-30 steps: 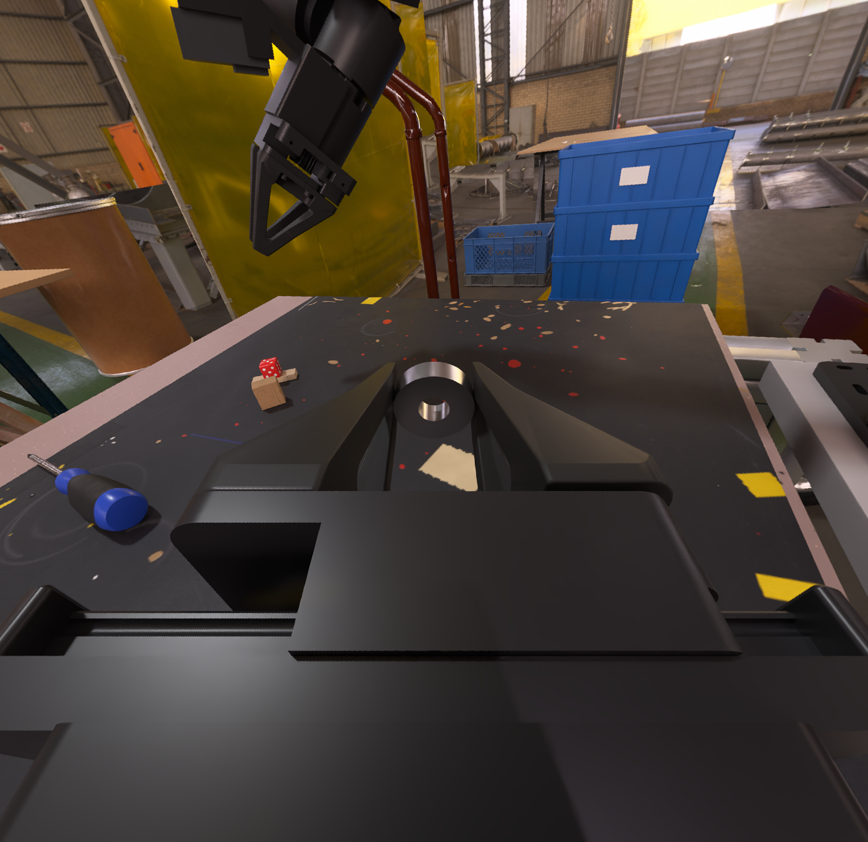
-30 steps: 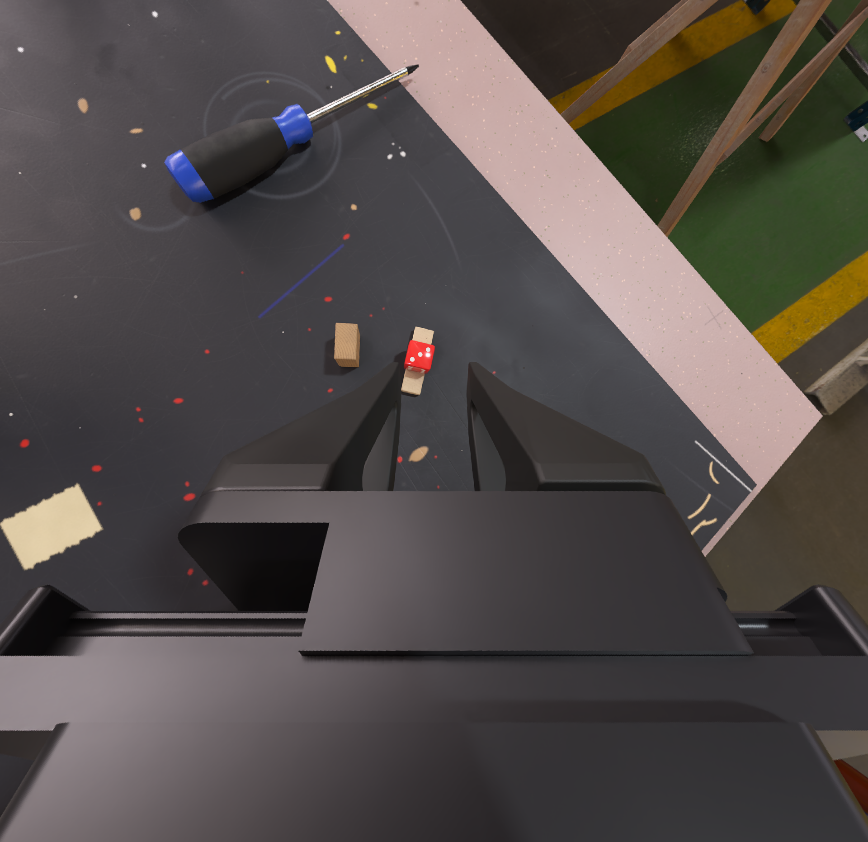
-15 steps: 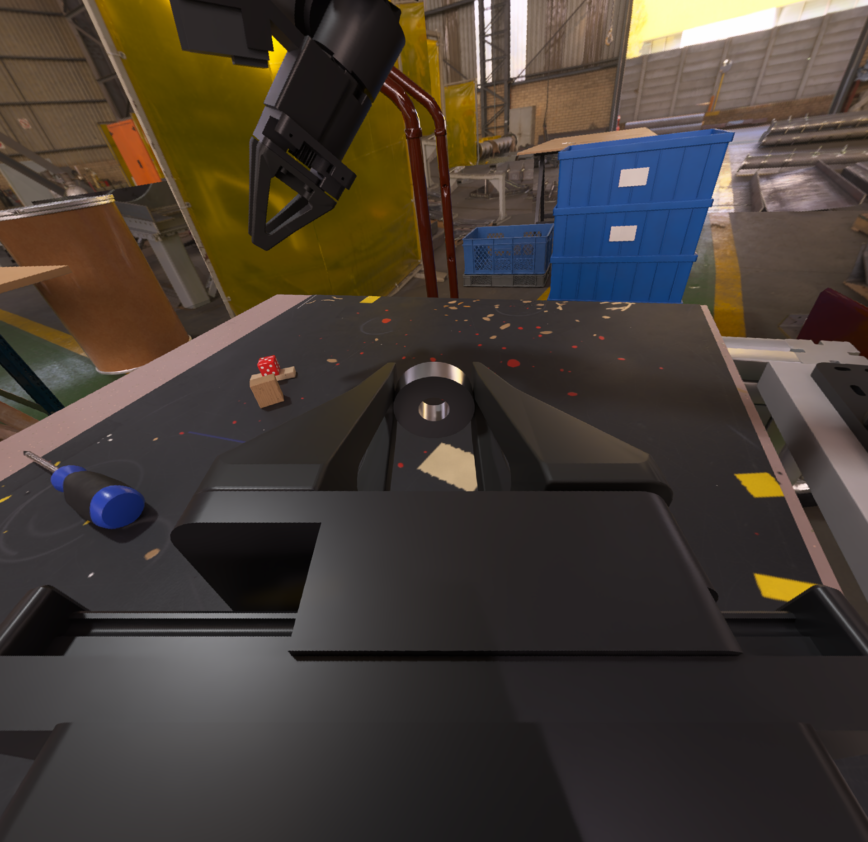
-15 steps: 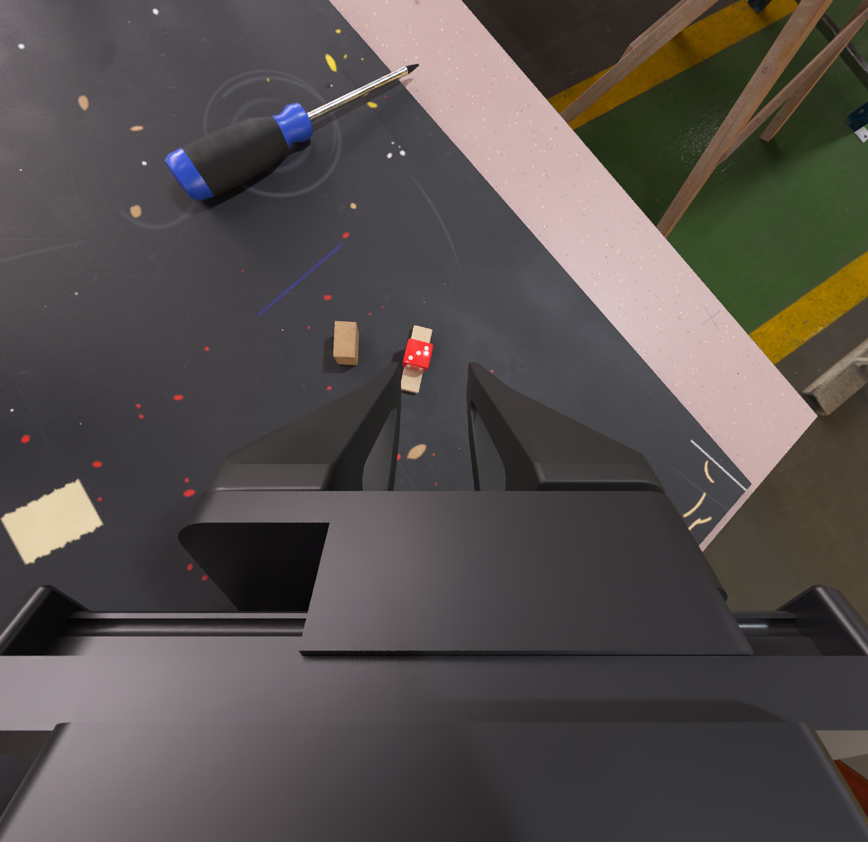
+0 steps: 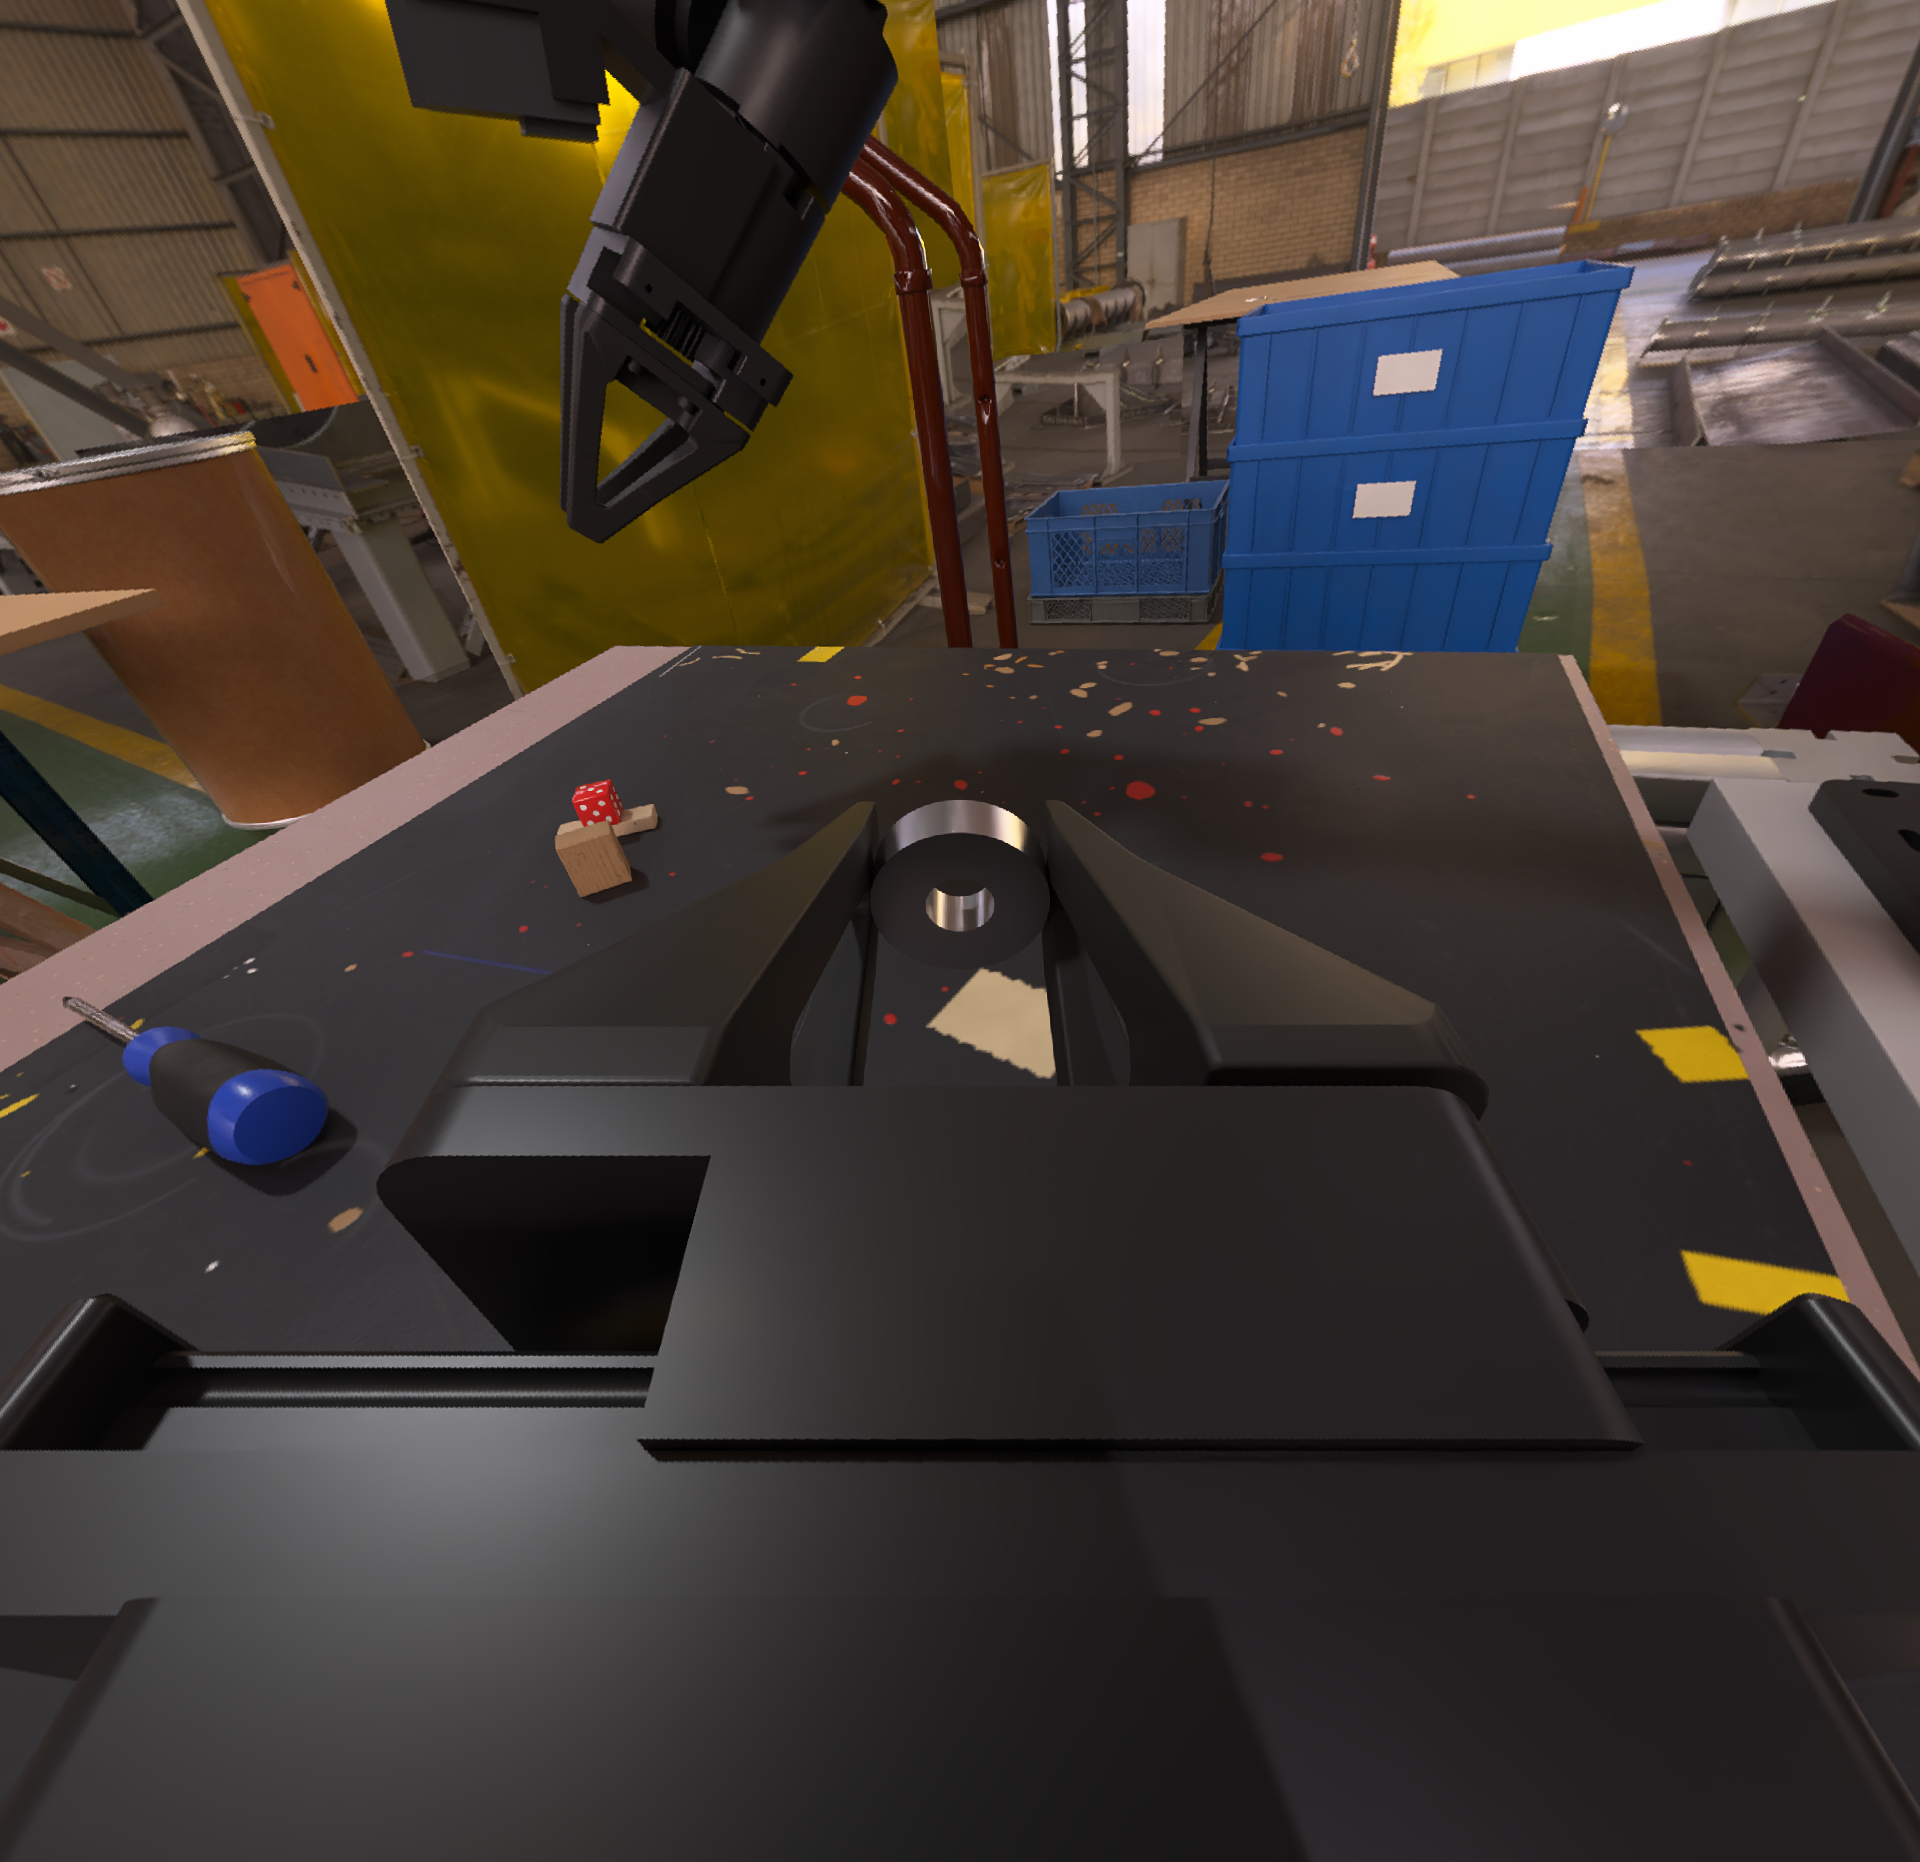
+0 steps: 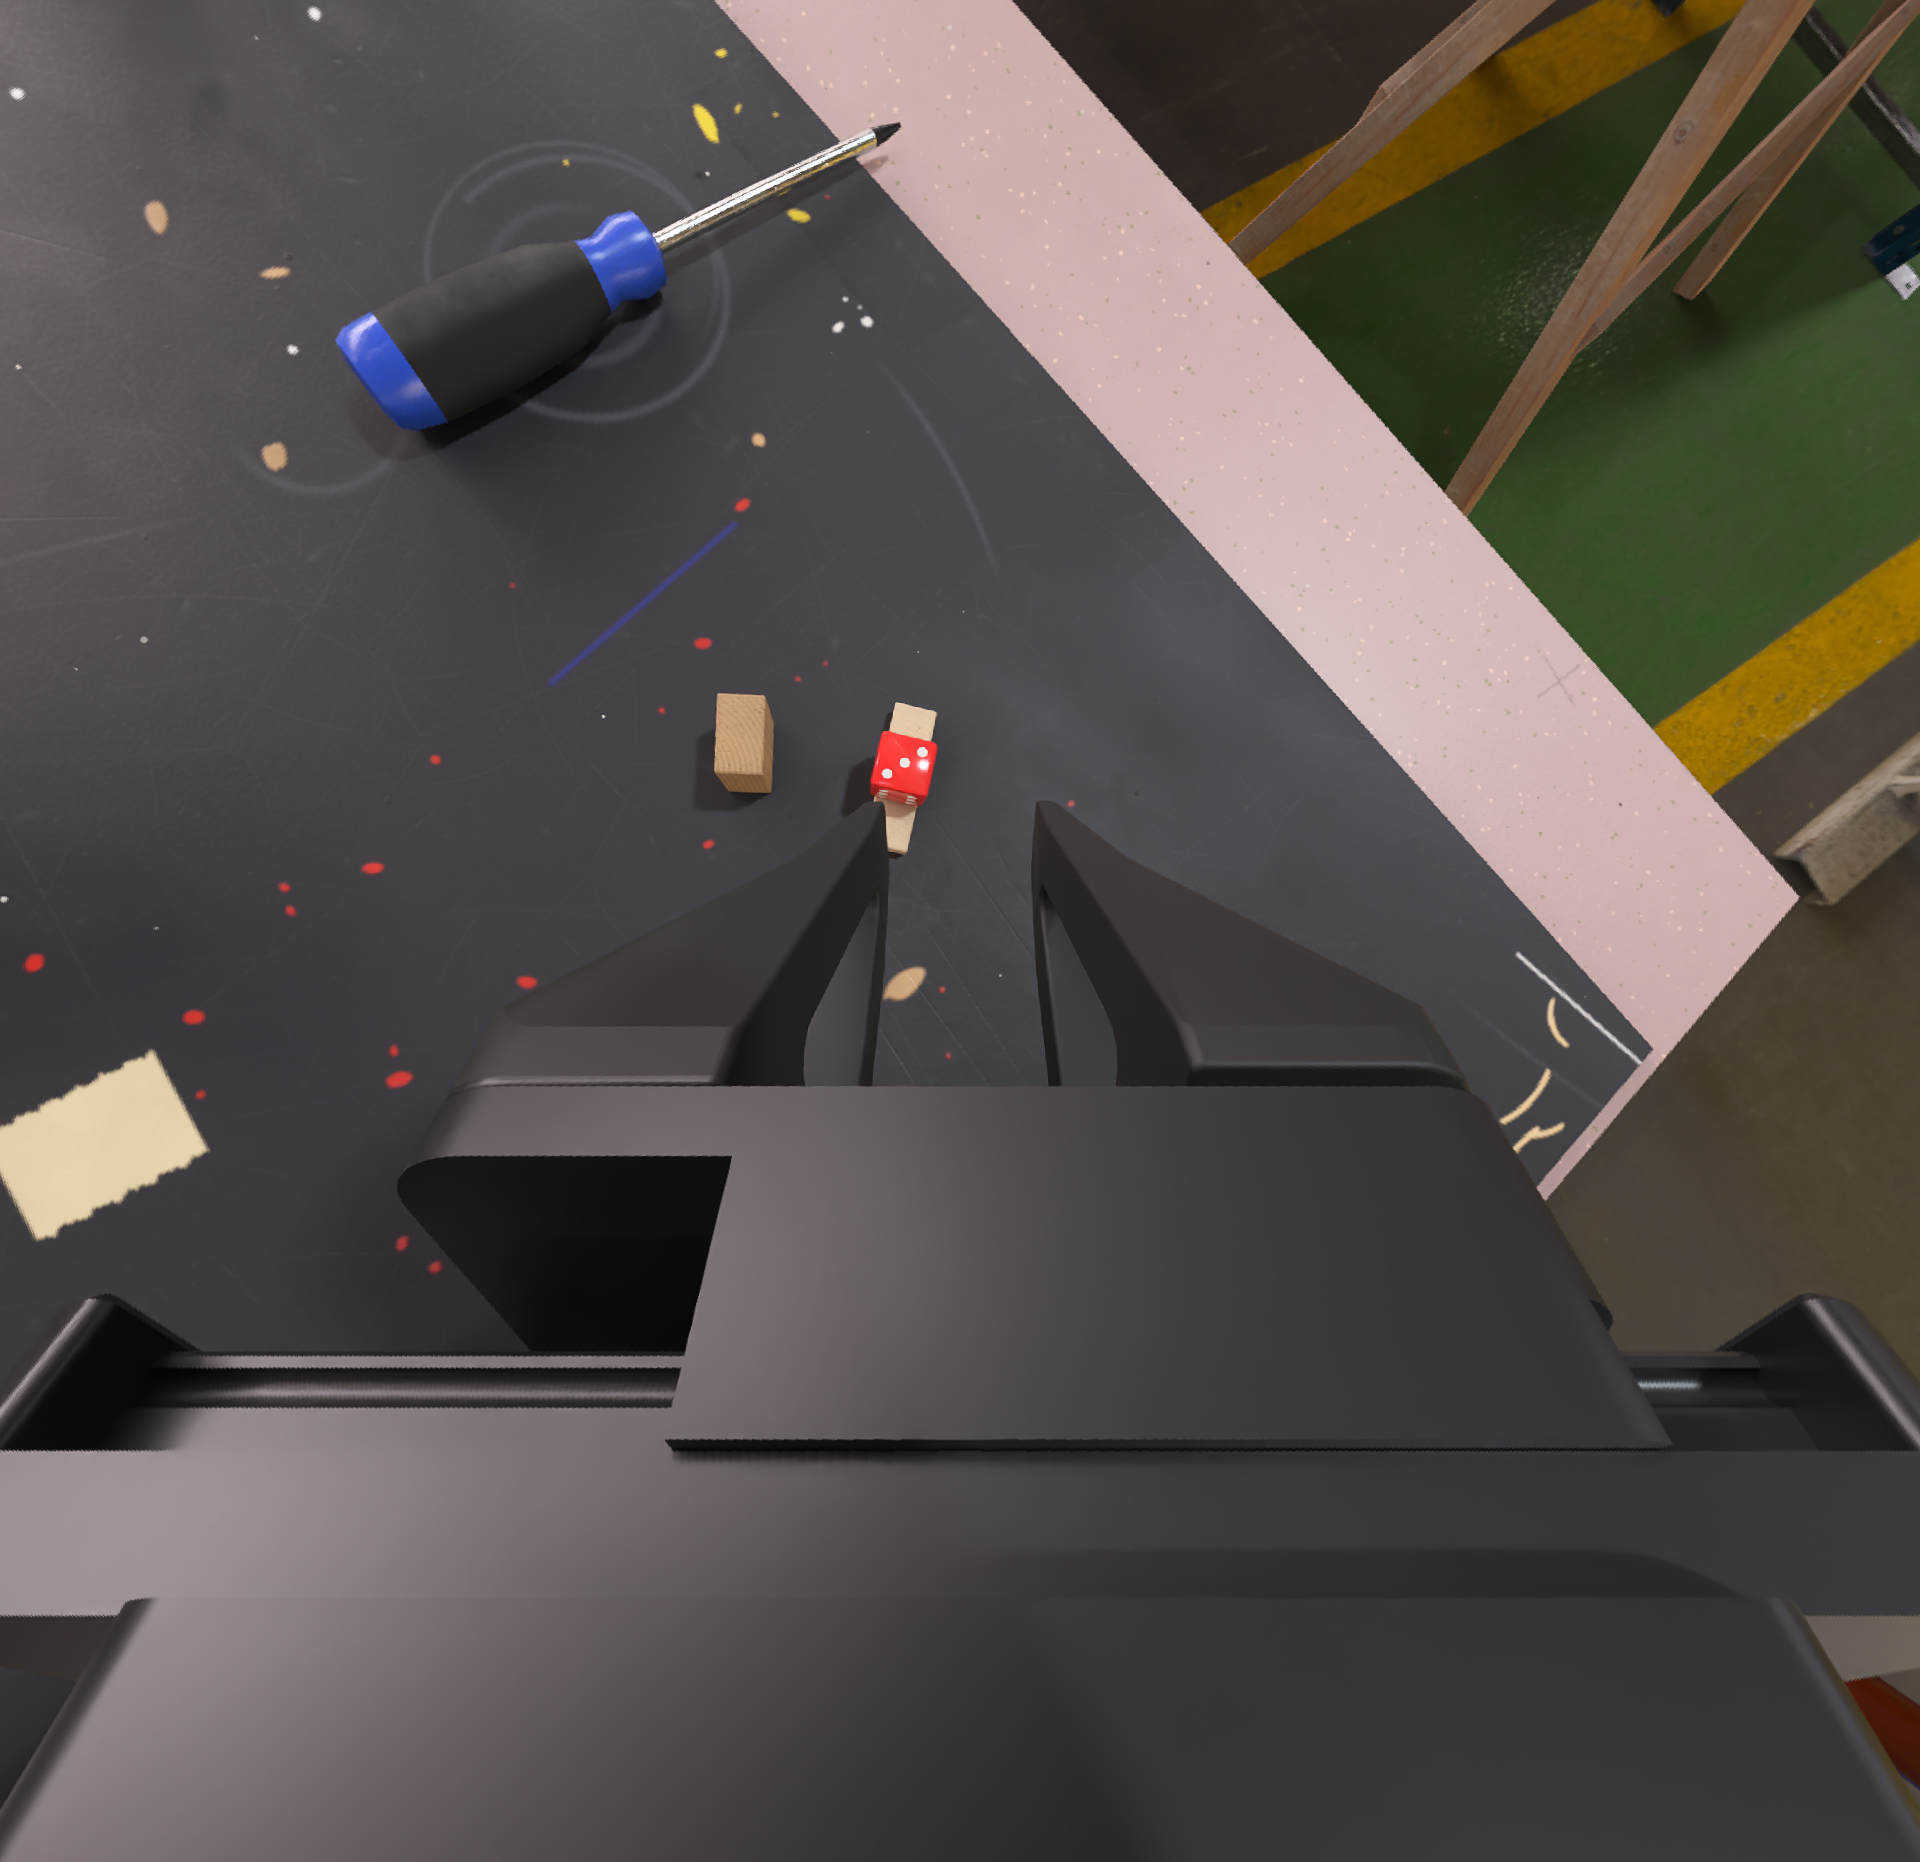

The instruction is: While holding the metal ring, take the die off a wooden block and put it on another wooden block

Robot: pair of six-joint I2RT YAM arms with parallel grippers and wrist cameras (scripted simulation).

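My left gripper [image 5: 958,825] is shut on the metal ring [image 5: 958,882] and holds it above the dark table. A red die [image 6: 903,766] sits on a thin flat wooden block [image 6: 910,721] near the table's pink edge. A second, thicker wooden block [image 6: 743,742] stands just left of it. Die [image 5: 595,803] and blocks also show in the left wrist view, the thick block [image 5: 592,858] nearest. My right gripper [image 6: 958,810] is open and empty, high above the die, fingertips just short of it in its view. It hangs at the upper left of the left wrist view [image 5: 592,524].
A blue and black screwdriver [image 6: 509,316] lies on the table beyond the blocks, its tip at the pink border [image 6: 1247,441]; it also shows in the left wrist view [image 5: 223,1095]. Blue crates [image 5: 1403,462] and a brown drum [image 5: 208,628] stand off the table.
My right gripper has drifted slightly, so the die sits a little farther left of its fingertips. My left gripper keeps the ring still.
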